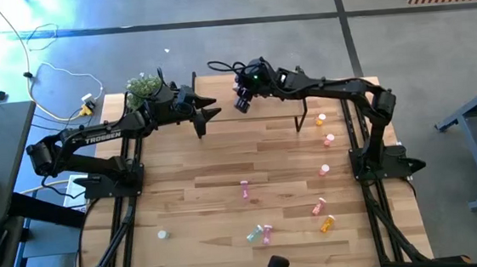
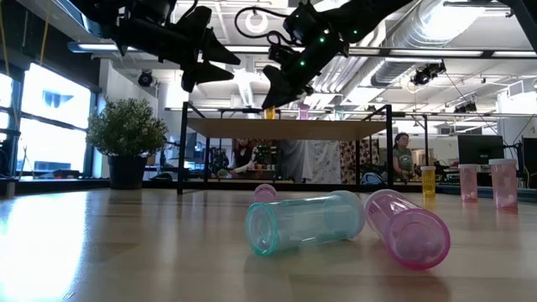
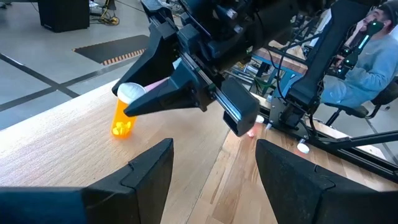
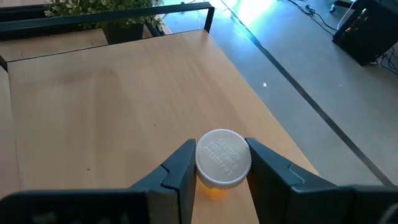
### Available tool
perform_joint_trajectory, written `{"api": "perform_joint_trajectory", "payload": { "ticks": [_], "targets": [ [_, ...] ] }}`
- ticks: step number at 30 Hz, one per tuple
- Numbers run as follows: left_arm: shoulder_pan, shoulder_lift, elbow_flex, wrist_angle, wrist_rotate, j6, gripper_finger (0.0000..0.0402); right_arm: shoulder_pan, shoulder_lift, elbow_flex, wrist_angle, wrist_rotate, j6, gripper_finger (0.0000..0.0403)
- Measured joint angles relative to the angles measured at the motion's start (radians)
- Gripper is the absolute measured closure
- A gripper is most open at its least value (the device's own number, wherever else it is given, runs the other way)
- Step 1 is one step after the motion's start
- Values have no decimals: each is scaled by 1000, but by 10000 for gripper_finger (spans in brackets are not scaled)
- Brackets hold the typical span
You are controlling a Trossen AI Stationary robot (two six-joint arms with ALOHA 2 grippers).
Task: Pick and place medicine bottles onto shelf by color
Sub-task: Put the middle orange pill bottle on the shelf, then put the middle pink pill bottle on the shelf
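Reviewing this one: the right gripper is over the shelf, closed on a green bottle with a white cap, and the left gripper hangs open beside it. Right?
Not quite: the bottle in the right gripper is orange, not green, as the right wrist view shows. The rest holds: it is over the shelf, and the left gripper hangs open beside it.

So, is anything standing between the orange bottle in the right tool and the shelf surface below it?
Nothing visible does. The right tool holds the orange bottle upright at the shelf, whose board also holds a pink bottle and a teal one. The left tool waits open nearby.
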Motion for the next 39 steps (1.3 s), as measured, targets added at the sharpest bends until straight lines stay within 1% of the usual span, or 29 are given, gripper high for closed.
{"api": "perform_joint_trajectory", "payload": {
  "ticks": [3, 9, 11, 20, 26, 31, 36, 39],
  "targets": [
    [0, 0, 0, 0, 0, 0, 184, -5, 0, 0, 0, -8, 2, 288],
    [0, 0, 0, 0, 0, 0, 184, -5, 0, 0, 3, -24, 7, 242],
    [0, 0, 0, 0, 0, 0, 184, -5, 0, 0, 9, -22, 0, 233],
    [0, 0, 0, 0, 0, 0, 184, -8, -1, 0, 9, 19, 21, 229],
    [0, 0, 0, 0, 0, 0, 184, -9, -1, 0, 33, 21, 20, 229],
    [0, 0, 0, 0, 0, 0, 184, -9, -2, 50, 6, 21, 19, 229],
    [0, -2, 0, -35, 2, 0, 184, -9, -2, 131, -82, 21, 22, 229],
    [-2, -27, -1, -98, 11, -12, 184, -6, -2, 214, -246, -13, 77, 229]
  ]
}}
